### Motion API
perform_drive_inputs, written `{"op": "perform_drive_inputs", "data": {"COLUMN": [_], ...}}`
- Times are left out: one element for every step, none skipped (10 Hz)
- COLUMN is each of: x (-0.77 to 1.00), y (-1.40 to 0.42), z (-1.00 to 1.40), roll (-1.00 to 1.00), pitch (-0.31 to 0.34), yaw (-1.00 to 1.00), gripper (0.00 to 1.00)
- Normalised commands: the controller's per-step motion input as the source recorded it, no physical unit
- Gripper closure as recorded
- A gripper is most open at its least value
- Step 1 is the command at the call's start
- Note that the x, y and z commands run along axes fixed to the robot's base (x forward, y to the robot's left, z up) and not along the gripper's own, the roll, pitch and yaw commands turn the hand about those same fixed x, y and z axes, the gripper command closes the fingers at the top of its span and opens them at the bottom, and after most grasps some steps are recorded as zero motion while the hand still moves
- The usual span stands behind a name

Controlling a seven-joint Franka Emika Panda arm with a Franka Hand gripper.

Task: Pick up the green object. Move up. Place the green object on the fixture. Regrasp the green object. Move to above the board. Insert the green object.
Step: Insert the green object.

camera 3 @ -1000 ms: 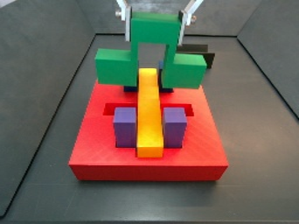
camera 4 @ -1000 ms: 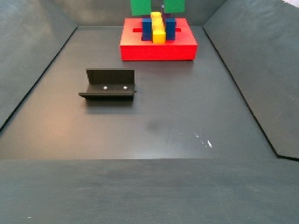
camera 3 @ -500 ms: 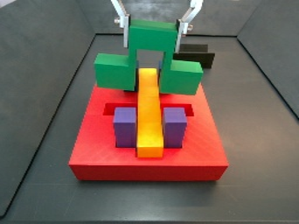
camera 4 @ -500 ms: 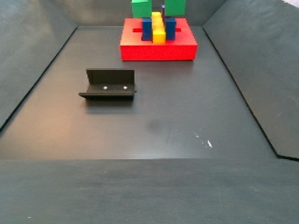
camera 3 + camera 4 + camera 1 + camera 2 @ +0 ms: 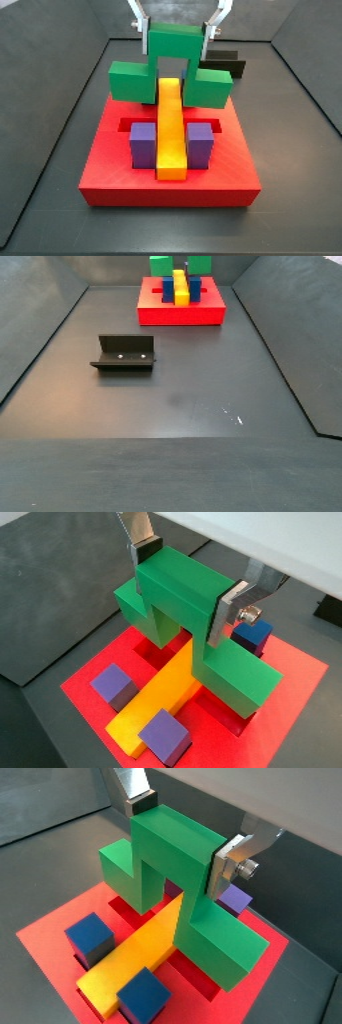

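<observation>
end effector (image 5: 191,584): silver plates clamping matte green object (image 5: 187,612) | above flat red board (image 5: 120,180) | yellow bar (image 5: 171,125)

The gripper (image 5: 177,28) is cut off by the frame's top edge in both side views, its body unseen. The green object (image 5: 171,72) hides part of the fixture (image 5: 230,64) and the board's (image 5: 167,170) far end. The green object's top (image 5: 162,264) is cropped in one side view.

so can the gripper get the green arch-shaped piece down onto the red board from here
Probably yes. The gripper holds the matte green arch-shaped piece above the red board, its legs straddling the long yellow bar; nothing visibly blocks the slots below.
</observation>
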Motion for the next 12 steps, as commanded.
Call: {"op": "perform_drive_inputs", "data": {"x": [-0.01,-0.05,-0.03,-0.09,-0.12,-0.16,-0.21,-0.19,-0.19,-0.17,-0.03,0.00], "y": [0.04,0.05,0.00,0.00,0.00,0.00,0.00,0.00,0.01,0.00,-0.06,-0.14], "z": [0.00,0.01,0.03,0.00,0.00,0.00,0.00,0.01,0.00,0.00,-0.01,-0.11], "roll": [-0.41,-0.15,-0.08,-0.22,-0.22,-0.26,-0.35,-0.37,-0.29,-0.28,0.05,0.31], "pitch": [-0.366,-0.126,-0.073,-0.216,-0.201,-0.273,-0.349,-0.376,-0.297,-0.290,-0.077,0.000], "yaw": [-0.27,0.00,0.00,0.00,0.00,0.00,-0.01,-0.01,0.00,0.00,-0.02,-0.07], "gripper": [1.00,1.00,1.00,1.00,1.00,1.00,1.00,1.00,1.00,1.00,1.00,1.00]}}
